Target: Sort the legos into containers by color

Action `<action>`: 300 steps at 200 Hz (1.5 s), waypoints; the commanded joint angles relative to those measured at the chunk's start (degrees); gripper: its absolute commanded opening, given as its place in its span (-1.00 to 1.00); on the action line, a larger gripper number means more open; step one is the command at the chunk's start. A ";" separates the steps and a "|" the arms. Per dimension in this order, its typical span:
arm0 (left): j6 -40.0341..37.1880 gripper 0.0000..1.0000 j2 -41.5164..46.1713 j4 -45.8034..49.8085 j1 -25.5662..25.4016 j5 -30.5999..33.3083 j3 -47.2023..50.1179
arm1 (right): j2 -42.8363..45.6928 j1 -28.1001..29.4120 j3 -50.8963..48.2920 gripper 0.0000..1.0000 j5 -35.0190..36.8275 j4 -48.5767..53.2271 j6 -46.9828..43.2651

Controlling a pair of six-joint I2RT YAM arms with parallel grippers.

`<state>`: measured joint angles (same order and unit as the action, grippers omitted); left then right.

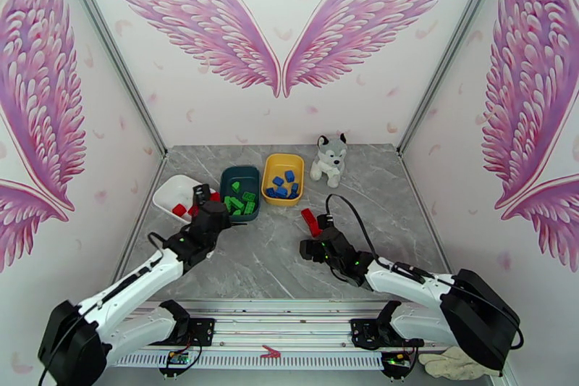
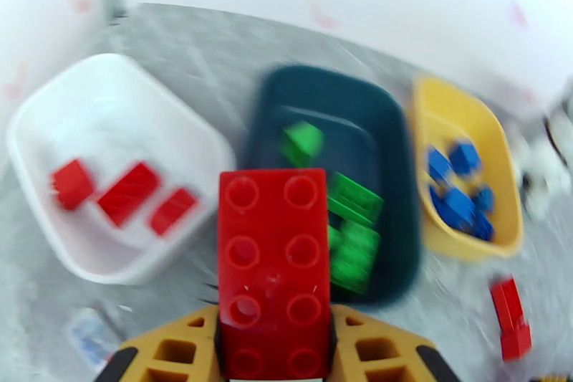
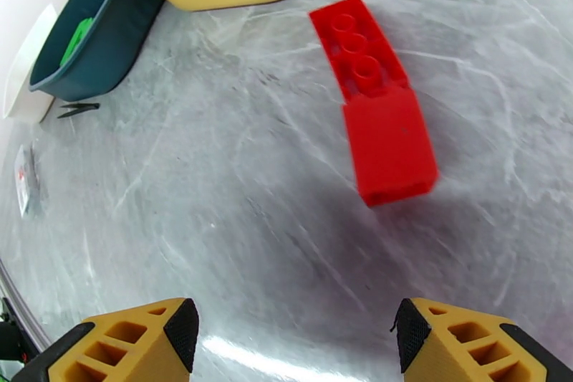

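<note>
Bright, even, diffuse light fills the overhead view. The grey marble-patterned table (image 1: 268, 264) carries only faint, soft shadows under the arms. The left wrist view is heavily motion-blurred: the white plastic tray (image 2: 107, 104), dark teal plastic tray (image 2: 401, 161) and yellow plastic tray (image 2: 448, 115) smear, while the red eight-stud plastic brick (image 2: 273, 254) close to the lens is fairly crisp. In the right wrist view a white glare streak lies on the table between the fingers (image 3: 143, 340) of the right tool (image 3: 294, 333). The long red plastic brick (image 3: 376, 104) looks slightly soft, with a dim shadow beside it, and lines bow toward the frame edges.
</note>
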<state>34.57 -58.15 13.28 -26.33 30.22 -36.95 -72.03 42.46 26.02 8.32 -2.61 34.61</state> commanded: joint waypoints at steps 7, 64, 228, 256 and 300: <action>-0.68 -0.39 -0.84 -1.73 10.12 -9.12 1.48 | -2.26 0.52 3.35 0.58 0.80 -1.81 -1.65; 0.43 -0.50 -19.79 -7.79 21.51 -15.90 -4.73 | -5.95 0.47 5.36 0.61 3.62 -0.91 -2.11; 0.87 0.72 -8.98 -8.71 -1.60 -6.80 3.16 | -14.54 -5.90 5.71 0.57 7.20 -1.96 -1.35; 4.05 0.72 -8.24 -11.97 -10.06 -3.64 8.53 | -18.61 -6.78 8.16 0.53 6.80 -2.73 -1.39; 6.97 0.73 -9.25 -14.65 -18.49 -0.36 11.03 | -23.40 -8.19 12.50 0.37 6.43 -2.14 -1.12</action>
<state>39.18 -67.40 2.00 -42.44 26.15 -26.76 -92.40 35.16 36.49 15.75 -4.58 33.12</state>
